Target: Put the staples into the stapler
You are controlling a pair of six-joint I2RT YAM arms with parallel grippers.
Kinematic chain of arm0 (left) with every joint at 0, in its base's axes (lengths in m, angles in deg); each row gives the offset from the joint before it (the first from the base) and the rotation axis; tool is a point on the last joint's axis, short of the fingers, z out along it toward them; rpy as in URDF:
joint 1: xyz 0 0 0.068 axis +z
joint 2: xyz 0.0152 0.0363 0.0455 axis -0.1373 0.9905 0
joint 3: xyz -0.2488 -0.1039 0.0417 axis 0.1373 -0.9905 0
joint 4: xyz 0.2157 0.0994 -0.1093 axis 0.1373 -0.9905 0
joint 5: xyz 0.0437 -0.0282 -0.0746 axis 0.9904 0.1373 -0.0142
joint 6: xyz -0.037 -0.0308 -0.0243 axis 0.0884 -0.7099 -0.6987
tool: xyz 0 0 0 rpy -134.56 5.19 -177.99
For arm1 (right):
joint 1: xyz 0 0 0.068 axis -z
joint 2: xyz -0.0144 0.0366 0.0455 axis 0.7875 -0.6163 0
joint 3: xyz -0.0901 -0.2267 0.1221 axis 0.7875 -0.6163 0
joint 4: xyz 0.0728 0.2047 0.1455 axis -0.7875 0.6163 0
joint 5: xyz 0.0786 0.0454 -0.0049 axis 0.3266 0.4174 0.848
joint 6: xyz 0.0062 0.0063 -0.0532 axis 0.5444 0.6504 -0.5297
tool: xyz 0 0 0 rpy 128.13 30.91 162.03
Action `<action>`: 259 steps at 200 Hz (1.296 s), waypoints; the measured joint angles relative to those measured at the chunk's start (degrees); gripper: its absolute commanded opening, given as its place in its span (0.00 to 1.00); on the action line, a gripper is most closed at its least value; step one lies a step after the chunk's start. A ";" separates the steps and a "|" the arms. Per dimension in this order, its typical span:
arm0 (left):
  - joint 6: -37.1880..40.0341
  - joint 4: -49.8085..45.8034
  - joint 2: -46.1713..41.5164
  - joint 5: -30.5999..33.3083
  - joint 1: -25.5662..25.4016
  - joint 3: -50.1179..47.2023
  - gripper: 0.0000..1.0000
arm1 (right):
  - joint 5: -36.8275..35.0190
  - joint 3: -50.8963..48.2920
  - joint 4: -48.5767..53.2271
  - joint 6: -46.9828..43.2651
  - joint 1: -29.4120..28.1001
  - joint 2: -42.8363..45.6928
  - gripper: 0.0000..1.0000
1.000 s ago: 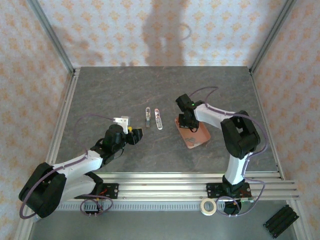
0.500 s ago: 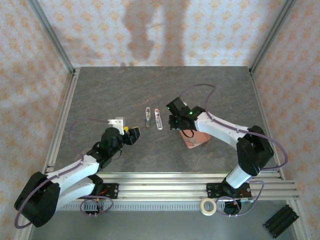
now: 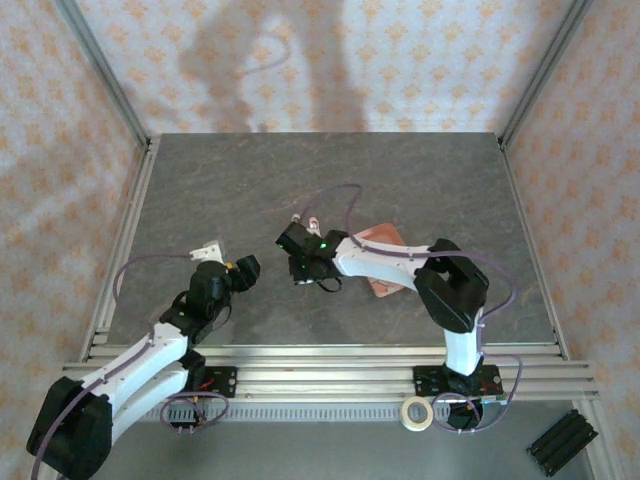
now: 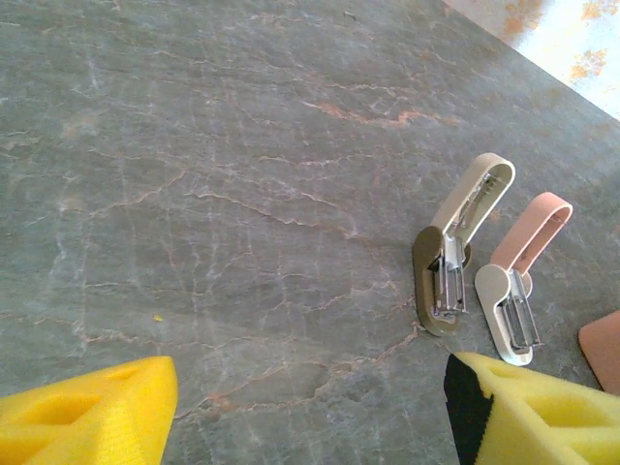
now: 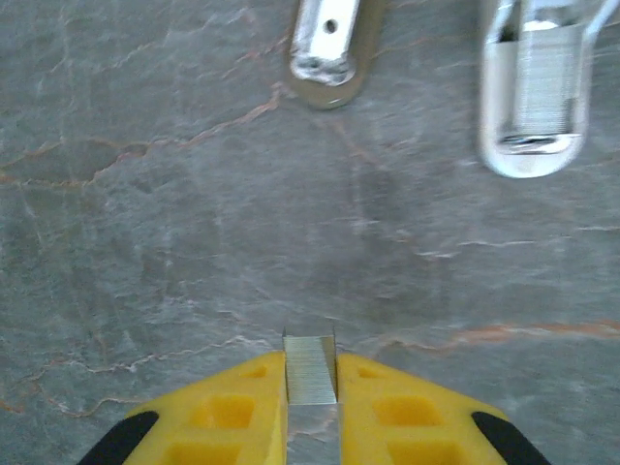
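Note:
Two narrow staplers lie open on the grey table side by side, one beige and brown, one pink and white (image 4: pixel 518 281), each with a silvery channel. In the top view their far tips (image 3: pixel 312 222) peek out behind my right arm. My right gripper (image 5: pixel 310 376) is shut on a small grey block of staples (image 5: pixel 310 363), just above the table and a short way in front of the staplers' rounded ends (image 5: pixel 329 48). My left gripper (image 4: pixel 305 412) stands open with nothing between its yellow fingers (image 4: pixel 97 417), down and left of the staplers.
A salmon-pink tray (image 3: pixel 385 240) lies right of the staplers, partly under my right arm; its corner (image 4: pixel 605 349) shows in the left wrist view. Aluminium rails (image 3: pixel 330 365) run along the near edge. A tape roll (image 3: pixel 417 411) and a black object (image 3: pixel 563 441) lie off the table.
My right arm has swung left from the tray to just in front of the staplers, carrying the staples. My left gripper has drawn back to the left and its jaws have widened.

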 measured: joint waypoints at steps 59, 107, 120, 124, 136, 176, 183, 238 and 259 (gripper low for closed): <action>-1.36 -1.42 -2.32 0.22 0.07 -1.92 0.74 | 1.62 0.42 2.84 -0.07 -0.44 -2.84 0.19; -1.42 -1.36 -2.32 0.24 0.07 -2.34 0.74 | 3.23 -1.05 4.90 -0.11 -0.44 -2.84 0.19; -1.42 -1.36 -2.32 0.24 0.07 -2.34 0.74 | 3.58 -1.11 5.40 -0.13 -0.44 -2.84 0.19; -1.40 -1.36 -2.32 0.24 0.07 -2.34 0.74 | 3.61 -1.16 5.57 -0.15 -0.44 -2.84 0.19; -1.40 -1.33 -2.34 0.24 0.07 -2.34 0.74 | 3.63 -1.36 6.12 -0.31 -0.44 -2.84 0.20; -1.27 -1.31 -2.69 0.24 0.07 -2.34 0.74 | 4.13 -1.68 8.31 -0.96 -0.44 -2.71 0.30; -1.25 -1.31 -2.69 0.24 0.07 -2.34 0.74 | 4.48 -1.57 8.81 -1.16 -0.44 -2.62 0.31; -1.20 -1.27 -2.69 0.22 0.07 -2.34 0.74 | 5.09 4.87 14.21 -1.84 -0.11 -2.60 0.32; -1.22 -1.07 -2.78 0.20 0.07 -2.38 0.74 | 5.33 6.25 14.58 -1.81 0.48 -2.64 0.32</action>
